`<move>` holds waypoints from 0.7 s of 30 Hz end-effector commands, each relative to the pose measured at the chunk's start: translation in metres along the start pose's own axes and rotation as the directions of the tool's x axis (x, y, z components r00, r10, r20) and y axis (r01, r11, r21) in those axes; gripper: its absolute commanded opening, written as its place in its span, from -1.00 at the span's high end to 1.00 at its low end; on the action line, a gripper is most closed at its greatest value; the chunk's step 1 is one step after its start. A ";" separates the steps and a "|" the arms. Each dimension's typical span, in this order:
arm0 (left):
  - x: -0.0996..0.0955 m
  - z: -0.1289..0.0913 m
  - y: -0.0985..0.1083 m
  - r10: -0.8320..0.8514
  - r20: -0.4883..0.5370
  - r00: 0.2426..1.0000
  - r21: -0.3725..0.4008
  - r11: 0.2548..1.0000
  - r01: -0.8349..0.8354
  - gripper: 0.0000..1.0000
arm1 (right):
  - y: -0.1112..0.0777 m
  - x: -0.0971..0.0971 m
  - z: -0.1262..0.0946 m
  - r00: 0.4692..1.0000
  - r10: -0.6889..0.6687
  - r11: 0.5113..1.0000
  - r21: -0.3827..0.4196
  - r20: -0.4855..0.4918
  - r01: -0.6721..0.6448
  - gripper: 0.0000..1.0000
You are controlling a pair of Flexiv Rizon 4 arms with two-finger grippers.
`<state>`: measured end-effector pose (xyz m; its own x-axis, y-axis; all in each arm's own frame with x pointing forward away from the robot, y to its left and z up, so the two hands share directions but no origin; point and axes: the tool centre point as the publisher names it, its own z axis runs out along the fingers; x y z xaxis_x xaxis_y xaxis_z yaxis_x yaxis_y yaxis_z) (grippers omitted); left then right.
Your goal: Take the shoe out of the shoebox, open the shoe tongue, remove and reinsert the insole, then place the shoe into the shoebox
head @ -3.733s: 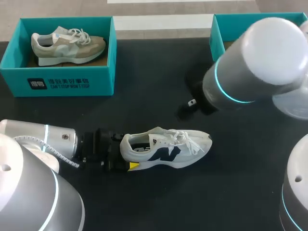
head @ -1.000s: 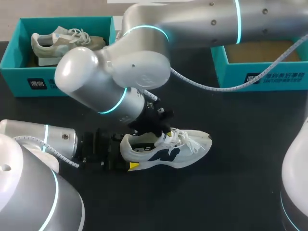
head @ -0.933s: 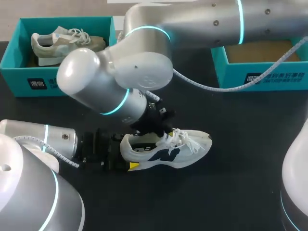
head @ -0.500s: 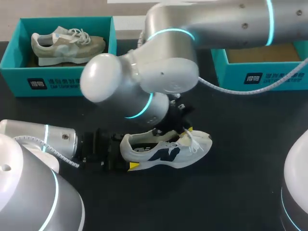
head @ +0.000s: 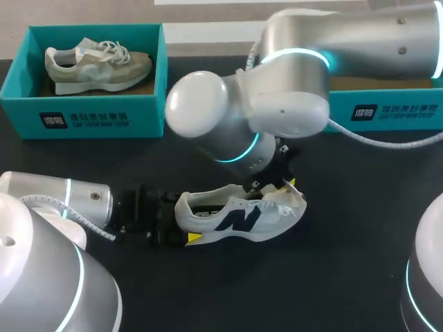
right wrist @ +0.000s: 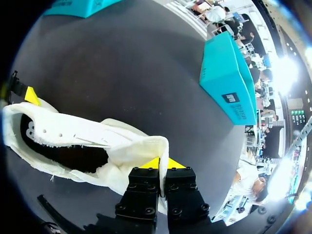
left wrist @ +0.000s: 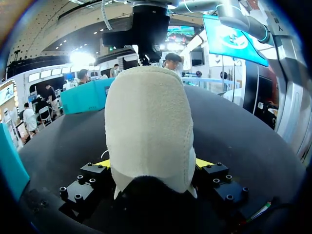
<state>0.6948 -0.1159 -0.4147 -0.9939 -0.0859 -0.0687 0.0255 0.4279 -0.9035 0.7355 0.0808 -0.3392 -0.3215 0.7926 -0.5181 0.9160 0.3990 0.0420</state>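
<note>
White fabric sat pinched between the yellow tips of the right gripper (right wrist: 163,166): it was clamped on the tongue (right wrist: 146,146) of the shoe (head: 239,218), which lay folded forward toward the toe. The shoe itself rested on its sole on the black table (head: 346,270), near the middle and well apart from both boxes. The left gripper (left wrist: 152,165) held it at the heel, with one finger on each side of the heel cup.

My main worry was the pull. If I had hauled the tongue further forward, I judged the soft heel could squeeze out of the left grasp. The whole shoe would then slide or tip toward the toe. A pull angled upward could lift the front and twist the shoe between the left fingers.

The second risk was the pinch itself. It held only the tongue's edge, so the fabric could slip free and flop back over the opening. That would cover the insole (head: 202,214), which as far as I could tell was lying inside.

The laces (head: 294,200) were bunched close to the right fingers, and a loop could snag a tip when I let go.

From the head camera the right arm's bulk hid much of the tongue, so I had to lean on the wrist views. The open shoebox (head: 387,111) stood behind that arm, and a wide swing could knock its wall.
</note>
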 end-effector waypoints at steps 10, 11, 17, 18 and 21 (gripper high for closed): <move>0.002 -0.001 0.003 0.001 0.001 1.000 -0.004 1.000 -0.001 1.00 | -0.004 0.003 0.029 0.991 -0.001 1.000 -0.004 -0.134 0.000 -0.02; 0.002 -0.001 0.003 0.001 0.001 1.000 -0.004 1.000 -0.001 1.00 | -0.004 0.002 0.026 0.991 0.001 1.000 -0.002 -0.131 -0.002 -0.30; 0.002 -0.001 0.003 0.001 0.001 1.000 -0.004 1.000 -0.001 1.00 | -0.003 -0.013 -0.012 0.996 0.031 0.998 -0.058 -0.080 -0.036 -1.00; 0.002 -0.001 0.003 0.001 0.001 1.000 -0.004 1.000 -0.001 1.00 | -0.002 -0.016 -0.020 0.997 0.036 0.997 -0.072 -0.071 -0.041 -1.00; 0.002 -0.001 0.003 0.001 0.001 1.000 -0.004 1.000 -0.001 1.00 | 0.005 -0.022 -0.046 0.998 0.009 0.989 -0.149 -0.055 -0.017 -1.00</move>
<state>0.6946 -0.1143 -0.4165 -0.9938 -0.0868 -0.0689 0.0251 0.4298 -0.9026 0.7494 0.0807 -0.3219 -0.3185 0.8295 -0.4587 0.8975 0.4197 0.1358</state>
